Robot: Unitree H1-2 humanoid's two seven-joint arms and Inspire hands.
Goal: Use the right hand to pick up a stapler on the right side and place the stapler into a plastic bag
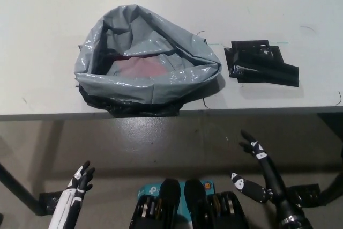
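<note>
Table (43, 14): bag (144, 84) on it, left of centre, at the front edge, mouth up. Stapler (262, 64) on the table, right of the bag and apart from it. Left hand (80, 179) and right hand (270, 183) are before the table, below its edge.

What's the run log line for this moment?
stage: pre-grasp | stapler: on table, right of plastic bag | right hand: open, below table edge | left hand: open, low
</note>
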